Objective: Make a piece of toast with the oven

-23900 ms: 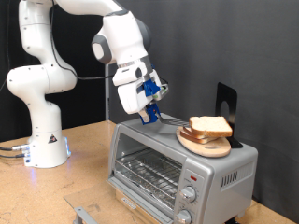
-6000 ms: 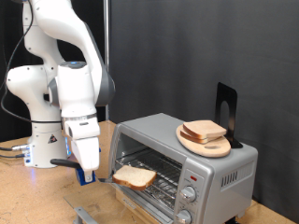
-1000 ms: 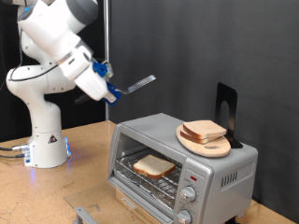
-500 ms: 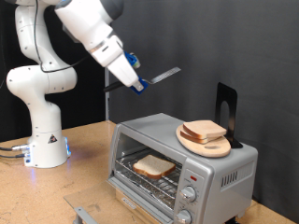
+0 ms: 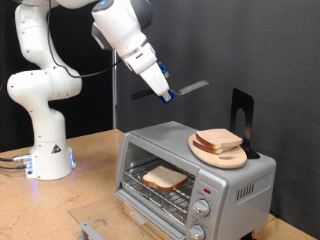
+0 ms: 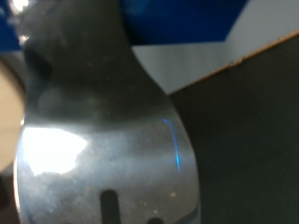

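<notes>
One slice of toast point(image 5: 164, 178) lies on the wire rack inside the silver oven point(image 5: 235, 190), whose front stands open. Two more, alike slices rest stacked on a round wooden plate point(image 5: 205, 152) on the oven's roof. My gripper point(image 5: 161, 93) hangs in the air above the oven's left end in the exterior view. It is shut on the handle of a flat metal spatula point(image 5: 191, 87), whose blade points towards the plate. The spatula point(image 6: 93, 140) is empty and fills the wrist view, below the blue fingers point(image 6: 177, 19).
A black stand point(image 5: 240, 110) rises behind the plate. The arm's white base point(image 5: 45, 150) stands on the wooden table point(image 5: 50, 210) at the exterior view's left. Two round knobs point(image 5: 203, 210) sit on the oven's front panel. A grey edge point(image 5: 90, 230) shows at the exterior view's bottom.
The arm has lifted the spatula a little higher above the oven. The toast in the oven has been put there.
</notes>
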`<action>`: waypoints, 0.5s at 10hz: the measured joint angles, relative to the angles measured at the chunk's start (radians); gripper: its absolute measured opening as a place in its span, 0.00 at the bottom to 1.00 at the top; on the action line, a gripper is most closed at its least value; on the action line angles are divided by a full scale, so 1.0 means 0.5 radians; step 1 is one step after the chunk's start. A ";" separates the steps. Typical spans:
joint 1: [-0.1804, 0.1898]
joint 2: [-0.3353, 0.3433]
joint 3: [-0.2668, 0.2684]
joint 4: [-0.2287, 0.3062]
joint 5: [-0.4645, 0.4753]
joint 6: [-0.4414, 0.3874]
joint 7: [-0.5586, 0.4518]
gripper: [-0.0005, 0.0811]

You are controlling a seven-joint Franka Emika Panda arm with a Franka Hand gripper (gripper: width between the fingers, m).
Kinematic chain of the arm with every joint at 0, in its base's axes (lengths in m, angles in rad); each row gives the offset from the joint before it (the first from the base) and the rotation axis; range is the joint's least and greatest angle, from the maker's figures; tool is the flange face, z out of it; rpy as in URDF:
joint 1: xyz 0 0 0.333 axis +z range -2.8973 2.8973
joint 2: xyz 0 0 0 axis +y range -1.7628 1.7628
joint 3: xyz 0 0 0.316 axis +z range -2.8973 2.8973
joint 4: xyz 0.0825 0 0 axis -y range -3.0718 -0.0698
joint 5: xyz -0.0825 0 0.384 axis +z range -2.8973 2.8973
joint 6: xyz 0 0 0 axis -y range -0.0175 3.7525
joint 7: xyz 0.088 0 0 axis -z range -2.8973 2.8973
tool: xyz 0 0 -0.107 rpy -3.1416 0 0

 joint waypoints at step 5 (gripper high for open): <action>-0.005 0.159 0.126 -0.116 -0.030 0.244 0.019 0.60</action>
